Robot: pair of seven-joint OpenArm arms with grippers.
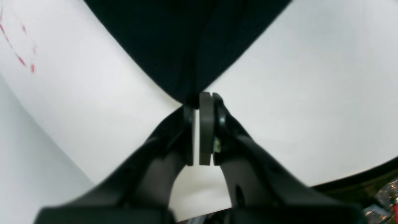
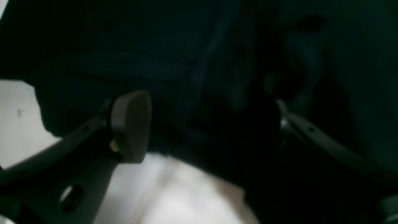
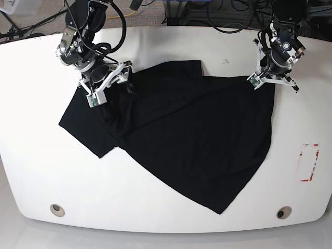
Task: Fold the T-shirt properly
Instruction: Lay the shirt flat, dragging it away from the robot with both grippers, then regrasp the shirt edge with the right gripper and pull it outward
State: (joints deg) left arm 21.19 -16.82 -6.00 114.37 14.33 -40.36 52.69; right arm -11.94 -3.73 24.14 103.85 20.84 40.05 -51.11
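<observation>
The black T-shirt [image 3: 192,135] lies spread and wrinkled across the white table [image 3: 155,207], one sleeve [image 3: 85,124] pointing left. My left gripper [image 3: 271,82] sits at the shirt's far right corner. In the left wrist view its pads [image 1: 205,124] are shut on the tip of the cloth [image 1: 186,46], which fans out above them. My right gripper [image 3: 110,83] hovers over the shirt's upper left part. Its fingers [image 2: 130,124] stand wide open in the right wrist view, with dark bunched cloth [image 2: 199,62] filling the space in front of and between them.
A red dashed rectangle [image 3: 309,162] is marked on the table at the right, also seen as red marks [image 1: 21,59]. Two round holes [image 3: 57,209] [image 3: 283,212] sit near the front edge. Cables [image 3: 218,15] run behind the table's far edge.
</observation>
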